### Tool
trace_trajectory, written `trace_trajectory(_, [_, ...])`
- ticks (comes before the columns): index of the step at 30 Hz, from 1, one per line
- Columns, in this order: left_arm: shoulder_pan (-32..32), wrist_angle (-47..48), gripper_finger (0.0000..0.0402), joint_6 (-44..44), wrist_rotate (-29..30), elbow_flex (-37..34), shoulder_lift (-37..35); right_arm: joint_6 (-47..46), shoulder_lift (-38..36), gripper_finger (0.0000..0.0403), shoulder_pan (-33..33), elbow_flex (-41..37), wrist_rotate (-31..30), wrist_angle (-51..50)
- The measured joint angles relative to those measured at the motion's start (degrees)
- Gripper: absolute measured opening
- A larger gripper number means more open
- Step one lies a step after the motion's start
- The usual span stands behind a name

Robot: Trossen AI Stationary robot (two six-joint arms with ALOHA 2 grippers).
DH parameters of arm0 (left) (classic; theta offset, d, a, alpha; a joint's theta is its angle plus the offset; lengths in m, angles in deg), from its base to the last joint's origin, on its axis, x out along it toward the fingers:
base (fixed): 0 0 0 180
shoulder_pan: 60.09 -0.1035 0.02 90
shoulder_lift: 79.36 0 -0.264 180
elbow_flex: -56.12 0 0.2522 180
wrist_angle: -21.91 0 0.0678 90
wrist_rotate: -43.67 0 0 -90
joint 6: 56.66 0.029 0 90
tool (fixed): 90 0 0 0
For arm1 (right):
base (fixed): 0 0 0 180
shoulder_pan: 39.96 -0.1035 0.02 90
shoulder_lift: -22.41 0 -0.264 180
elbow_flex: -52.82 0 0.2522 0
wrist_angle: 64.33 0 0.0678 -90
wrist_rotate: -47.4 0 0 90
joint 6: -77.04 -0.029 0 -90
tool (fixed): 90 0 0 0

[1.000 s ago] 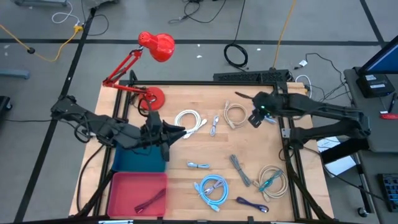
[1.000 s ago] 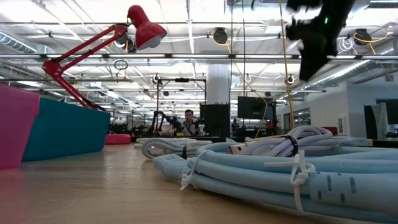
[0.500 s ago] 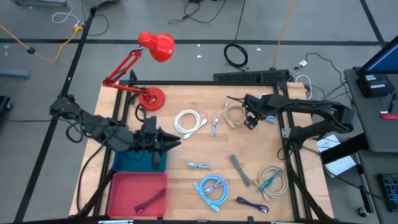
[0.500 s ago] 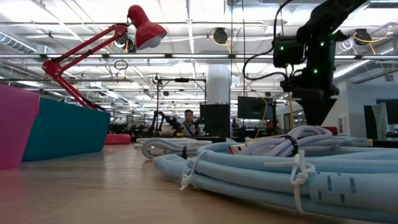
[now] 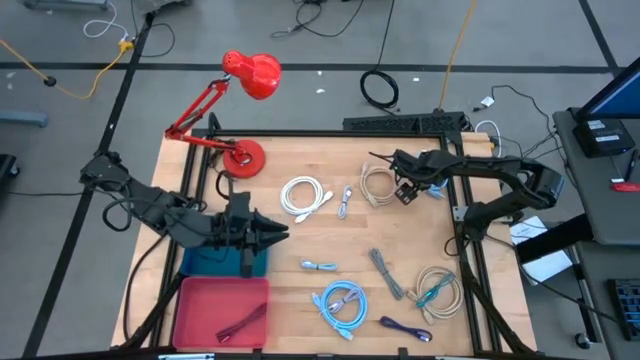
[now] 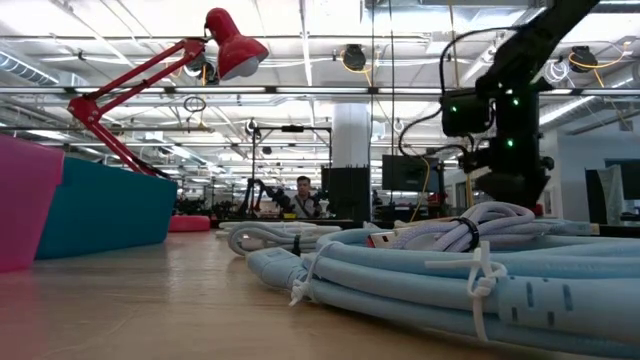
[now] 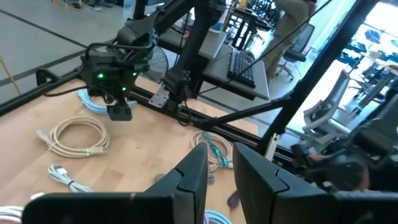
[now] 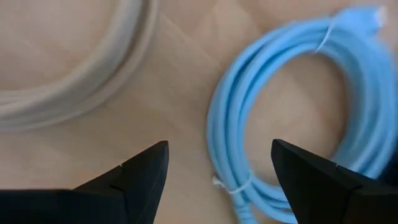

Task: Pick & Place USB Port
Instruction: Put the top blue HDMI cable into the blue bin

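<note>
Blue coiled cable (image 8: 298, 118), ring flat.

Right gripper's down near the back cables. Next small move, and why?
Probably lower a little further and close. The right gripper hangs with fingers wide open just above a light blue cable coil, one side of the coil lying between them, a beige cable beside it. The left gripper waits over the teal bin.

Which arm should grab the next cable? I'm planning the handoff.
Probably the right. Its claw is open directly over a blue cable beside a beige cable, while the left claw sits over the teal bin.
</note>
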Motion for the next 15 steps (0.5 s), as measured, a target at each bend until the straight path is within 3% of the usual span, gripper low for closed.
trace_trajectory(5, [0.60,-0.09,0.0078,-1.27,0.38,0.00,-0.36,-0.99,-0.31,0.0272,2.90,-6.49,4.08,5.78])
trace_trajectory(8, [0.98,-0.32,0.0078,-1.42,0.84,0.00,-0.89,-1.95,-0.19,0.0250,3.99,-9.79,6.52,6.73])
trace_trajectory(11, [1.05,-0.33,0.0078,-1.50,1.58,0.00,-1.49,-2.15,-0.21,0.0194,4.26,-11.55,8.54,7.55])
trace_trajectory(15, [0.82,-0.41,0.0078,-1.07,2.47,0.00,-2.17,-1.56,-0.25,0.0071,4.15,-12.11,11.77,8.51])
